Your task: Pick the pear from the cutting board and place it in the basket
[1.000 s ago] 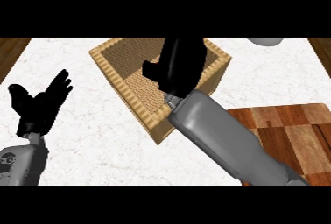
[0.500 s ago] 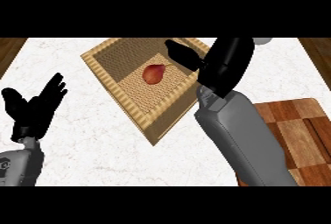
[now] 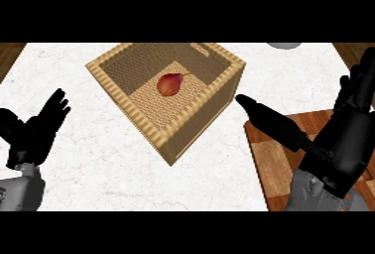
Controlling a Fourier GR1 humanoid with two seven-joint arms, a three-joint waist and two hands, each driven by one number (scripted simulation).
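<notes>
Pear (image 3: pixel 170 84) lies on the floor of the basket (image 3: pixel 139 116). Right hand (image 3: pixel 344 134) is released, fingers spread above the cutting board (image 3: pixel 275 163). Left hand (image 3: pixel 33 131) rests open at the left edge.

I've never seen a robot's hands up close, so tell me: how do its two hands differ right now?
The left hand shows at the view's left edge over the white counter, fingers up, resting; the right hand shows at the right, over the wooden cutting board. The right hand's thumb juts out toward the basket; the left hand's thumb does not. Both are black, open and hold nothing; the pear lies in the basket.
</notes>
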